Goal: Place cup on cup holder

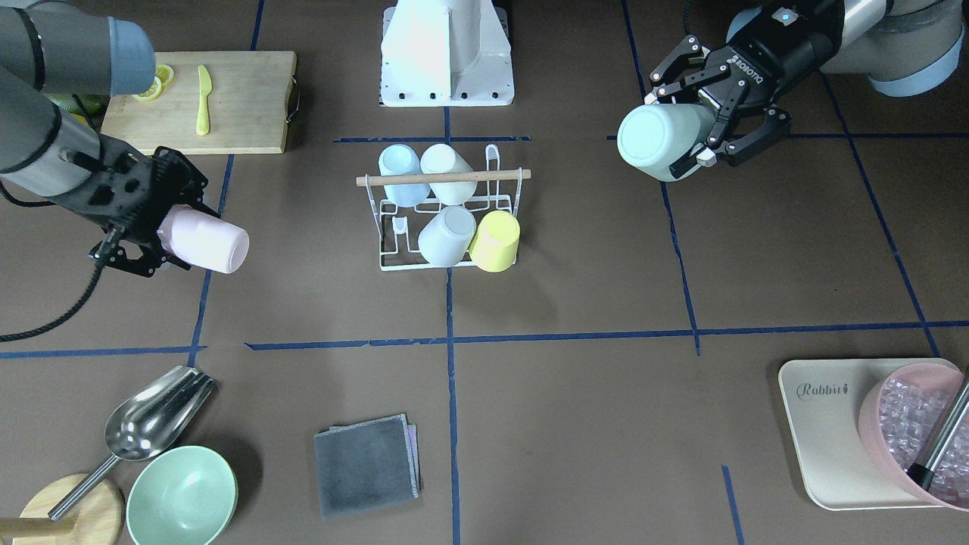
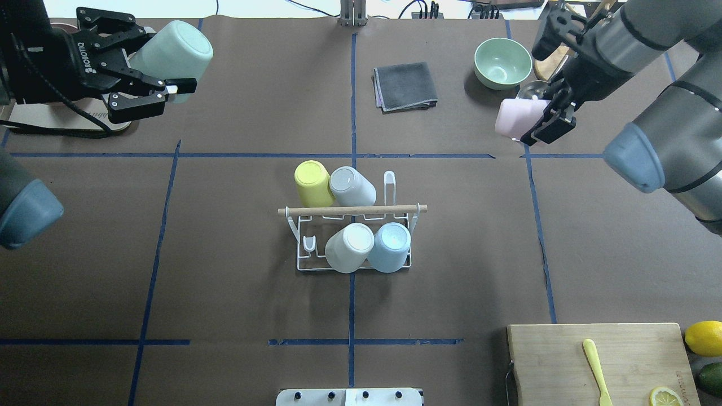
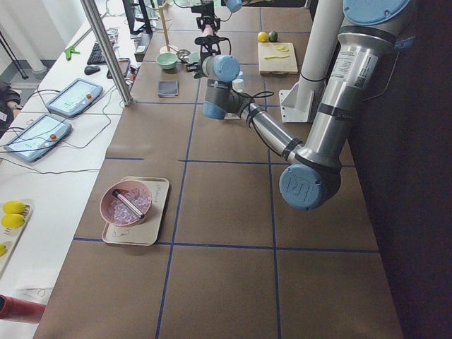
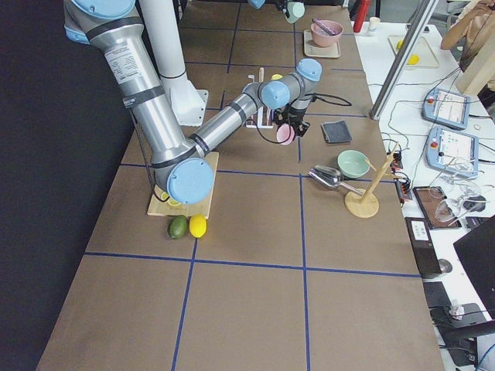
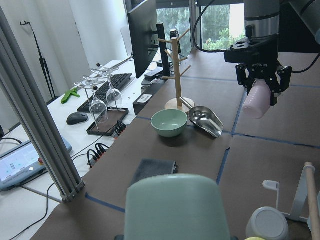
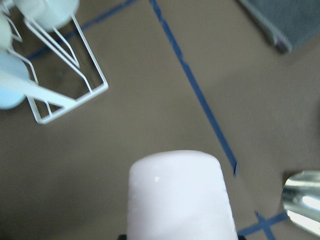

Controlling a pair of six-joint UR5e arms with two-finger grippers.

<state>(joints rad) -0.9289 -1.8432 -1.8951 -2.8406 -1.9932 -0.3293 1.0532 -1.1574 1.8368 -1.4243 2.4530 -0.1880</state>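
Observation:
The white wire cup holder (image 2: 304, 265) with a wooden rod (image 2: 352, 210) stands at the table's middle, also in the front view (image 1: 386, 265). It carries several upturned cups: yellow (image 2: 312, 183), grey (image 2: 352, 187), white (image 2: 350, 247) and light blue (image 2: 391, 246). My left gripper (image 2: 169, 59) is shut on a mint-green cup (image 2: 177, 48), held in the air far left of the holder, and it also shows in the front view (image 1: 681, 129). My right gripper (image 2: 533, 121) is shut on a pink cup (image 2: 514, 117), held in the air to the holder's far right, and the front view shows that cup too (image 1: 208, 240).
A folded grey cloth (image 2: 405, 85), a green bowl (image 2: 502, 62) and a metal scoop (image 1: 155, 412) lie beyond the holder. A wooden cutting board (image 2: 598, 361) with a yellow knife is near right. A tray (image 1: 825, 431) with a pink bowl of ice is far left.

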